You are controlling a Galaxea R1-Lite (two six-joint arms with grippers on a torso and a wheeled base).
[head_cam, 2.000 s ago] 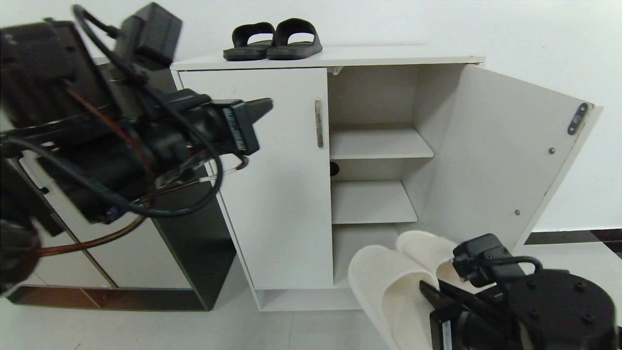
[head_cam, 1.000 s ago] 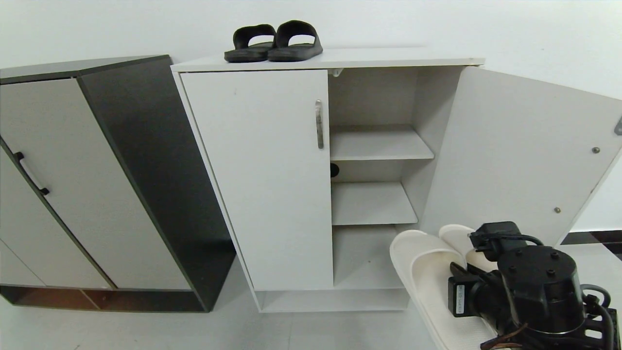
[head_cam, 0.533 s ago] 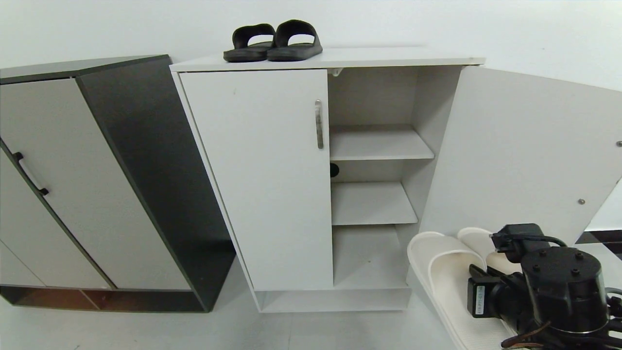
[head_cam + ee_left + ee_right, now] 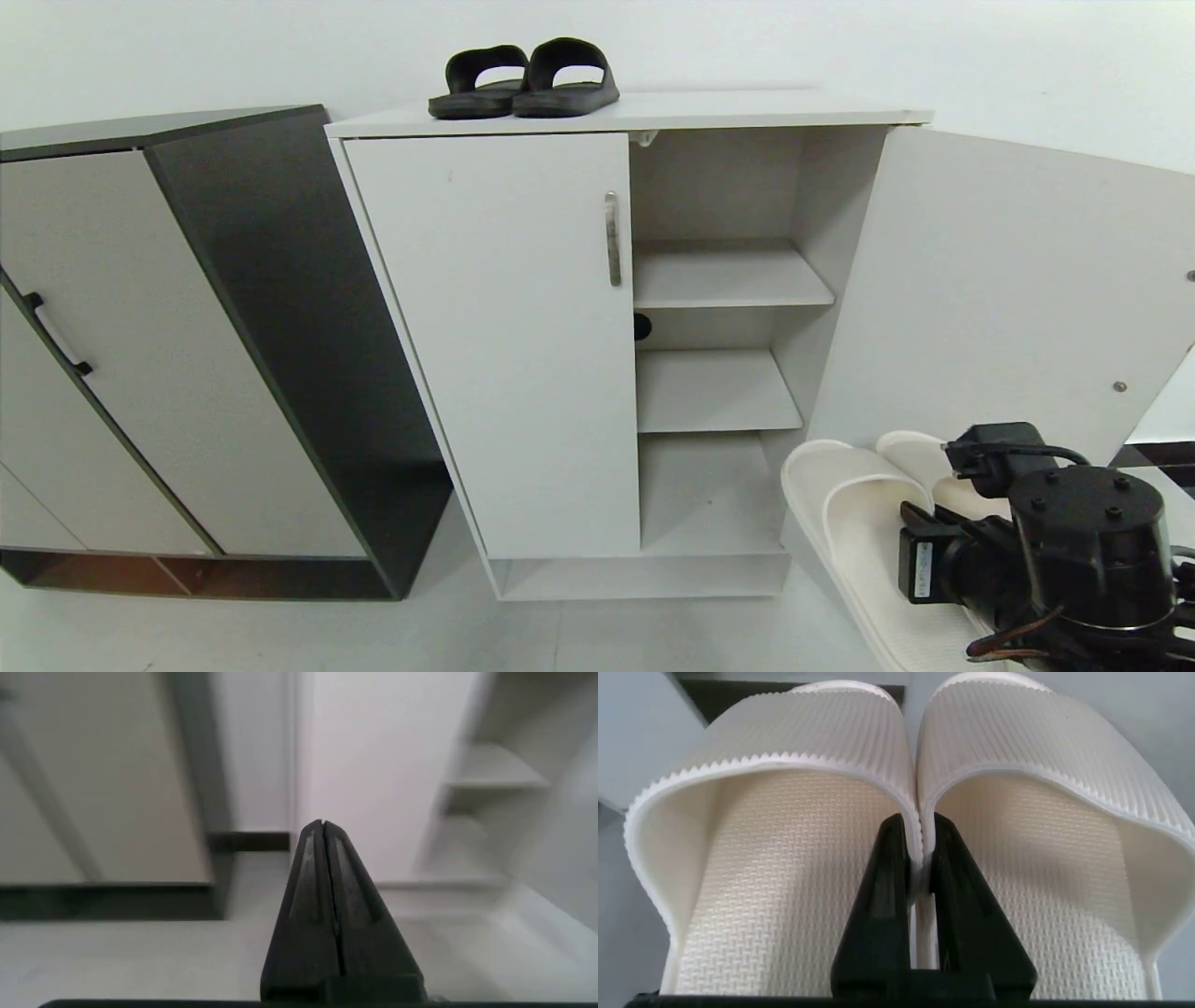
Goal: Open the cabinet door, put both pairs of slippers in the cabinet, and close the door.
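Pinching the inner edges of the white slippers together, the right tool holds the pair at the lower right of the head view. Their toes aim up-left toward the cabinet's bottom shelf, which is near and unobstructed. The open door stands just behind. The black slippers sit on the cabinet top. The left tool, pressed together, holds nothing.

The cabinet door on the right has swung wider open over the past two seconds. The right gripper, clamped on the white slippers, has carried them rightward, from before the open bottom compartment to just in front of that door. The left gripper has drawn back from in front of the closed left door.
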